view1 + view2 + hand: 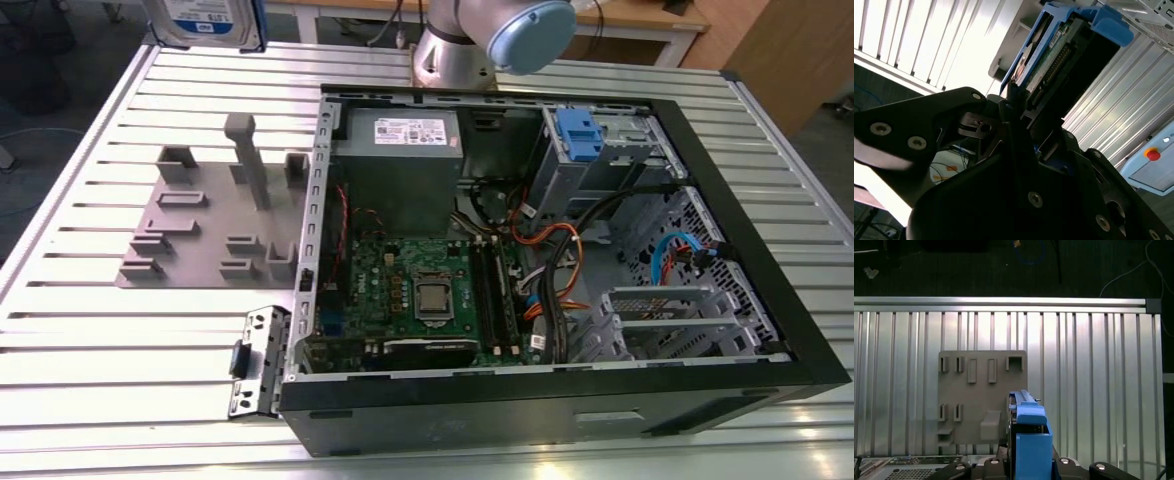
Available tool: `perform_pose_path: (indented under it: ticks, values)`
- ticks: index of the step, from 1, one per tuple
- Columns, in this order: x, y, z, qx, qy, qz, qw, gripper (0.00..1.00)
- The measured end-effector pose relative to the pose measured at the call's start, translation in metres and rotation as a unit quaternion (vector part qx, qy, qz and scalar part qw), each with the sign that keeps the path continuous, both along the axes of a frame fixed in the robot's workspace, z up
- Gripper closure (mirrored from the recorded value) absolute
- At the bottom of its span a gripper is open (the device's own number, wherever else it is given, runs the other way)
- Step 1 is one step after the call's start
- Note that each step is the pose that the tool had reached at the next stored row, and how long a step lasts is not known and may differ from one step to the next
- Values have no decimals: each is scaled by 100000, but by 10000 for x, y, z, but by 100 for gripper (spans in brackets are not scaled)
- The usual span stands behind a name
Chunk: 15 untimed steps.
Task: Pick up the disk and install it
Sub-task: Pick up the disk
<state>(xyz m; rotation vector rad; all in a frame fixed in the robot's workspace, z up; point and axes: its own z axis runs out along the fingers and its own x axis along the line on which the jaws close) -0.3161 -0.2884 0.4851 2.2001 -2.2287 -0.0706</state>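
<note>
The disk (207, 22) hangs high over the far left corner of the table at the exterior view's left, its white-and-blue label facing the camera and blue rails along its sides. My gripper (1019, 107) is shut on the disk (1054, 55), the dark fingers (1006, 112) clamping its blue-framed edge. In the first wrist view the disk (1029, 435) stands edge-on in the gripper (1026, 465), above the grey holder plate (981, 395).
The open computer case (747, 240) lies on the slatted metal table (80, 330). Inside are the metal drive cage with a blue bracket (577, 130), a grey power supply (398, 150) and a green motherboard (427, 295). The grey holder plate (200, 220) lies left of the case.
</note>
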Motion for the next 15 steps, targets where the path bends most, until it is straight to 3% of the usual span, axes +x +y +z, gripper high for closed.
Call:
perform_pose_path:
  ticks: [15]
  values:
    - [350,0,-1,3,-2,2,100000,64]
